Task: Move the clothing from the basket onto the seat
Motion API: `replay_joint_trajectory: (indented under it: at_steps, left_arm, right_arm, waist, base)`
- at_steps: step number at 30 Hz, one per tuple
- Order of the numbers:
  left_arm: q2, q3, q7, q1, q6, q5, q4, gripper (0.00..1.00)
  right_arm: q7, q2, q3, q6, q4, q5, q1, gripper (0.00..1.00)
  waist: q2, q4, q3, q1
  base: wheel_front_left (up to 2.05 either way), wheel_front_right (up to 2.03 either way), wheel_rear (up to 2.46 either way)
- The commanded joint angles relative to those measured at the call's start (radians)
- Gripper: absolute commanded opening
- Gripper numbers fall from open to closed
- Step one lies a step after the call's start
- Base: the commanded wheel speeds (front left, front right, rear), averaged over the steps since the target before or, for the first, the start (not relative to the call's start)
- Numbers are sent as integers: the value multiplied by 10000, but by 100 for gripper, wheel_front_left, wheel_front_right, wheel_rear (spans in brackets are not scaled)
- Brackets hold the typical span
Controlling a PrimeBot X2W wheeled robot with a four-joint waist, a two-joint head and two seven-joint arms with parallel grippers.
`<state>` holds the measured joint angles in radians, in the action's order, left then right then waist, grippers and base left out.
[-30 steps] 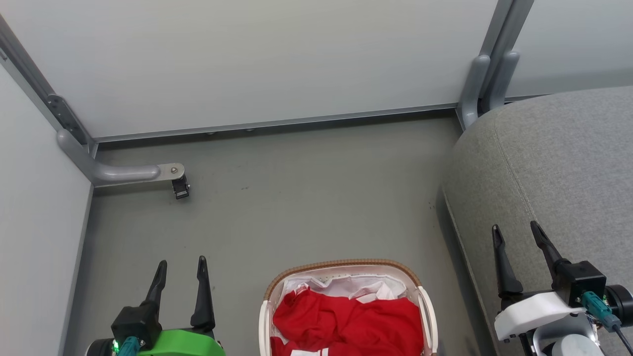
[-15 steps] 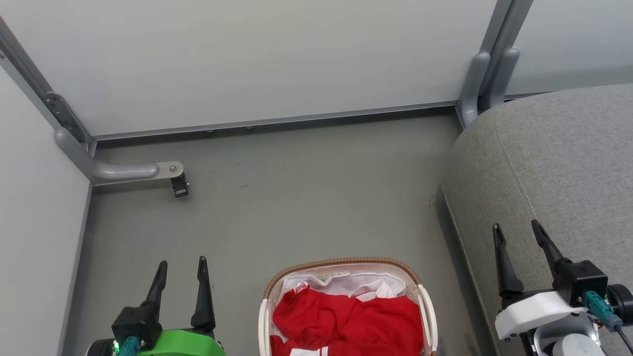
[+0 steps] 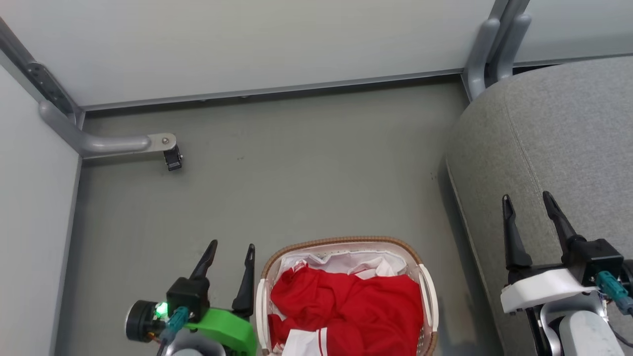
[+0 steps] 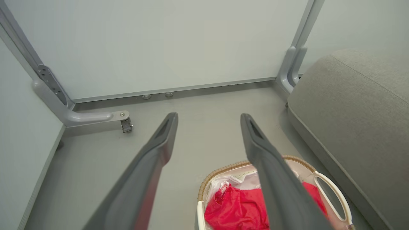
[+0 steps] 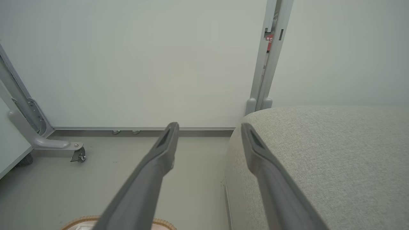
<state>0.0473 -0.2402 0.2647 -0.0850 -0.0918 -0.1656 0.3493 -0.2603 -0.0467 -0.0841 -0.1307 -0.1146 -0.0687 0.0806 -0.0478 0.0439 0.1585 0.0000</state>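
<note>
The clothing [image 3: 346, 306] lies heaped in the basket [image 3: 341, 241], with none of your fingers on it. Your left gripper [image 3: 232, 244] stands wide open and empty just beside the basket's left rim. Your right gripper [image 3: 525, 196], equally spread and empty, hangs over the edge of the seat [image 3: 568, 138]. You look to be at the reach step. Next, bring the left fingers over the red heap, descend, and pinch fabric, not the white liner [image 3: 346, 259].

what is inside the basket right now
The basket holds crumpled red clothing, with a white patch at its near edge. A white liner shows behind the pile. Whatever lies beneath the red fabric is covered.
</note>
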Motion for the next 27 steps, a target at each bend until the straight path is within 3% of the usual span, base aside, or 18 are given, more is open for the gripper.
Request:
replay_joint_trajectory:
  at_steps: [1,7,13,19,27]
  left_arm:
    - [55,-193,-3,-445,-97,139,322,100]
    - [56,-1265,-5,-2065,-316,466,2042,100]
    - [56,-2991,-5,-3539,-406,449,4076,100]
    - [56,-4920,-18,-4764,-407,-276,5480,100]
    - [59,-7642,-767,-5622,-410,-1846,6125,100]
  right_arm:
    - [-28,-24,-58,0,88,50,193,100]
    - [-28,-25,-157,1,445,102,940,100]
    - [-28,-21,-364,1,725,2,1640,100]
    - [-28,-24,-362,1,986,-120,2328,100]
    - [-28,-24,-311,1,1130,-315,3037,100]
  waist:
    - [-1,-90,606,0]
    - [-1,-340,1891,0]
    - [-1,-548,3125,0]
    - [-1,-720,4298,0]
    - [-1,-951,5356,0]
  base:
    - [0,0,0]
    - [0,0,0]
    - [0,0,0]
    - [0,0,0]
    - [0,0,0]
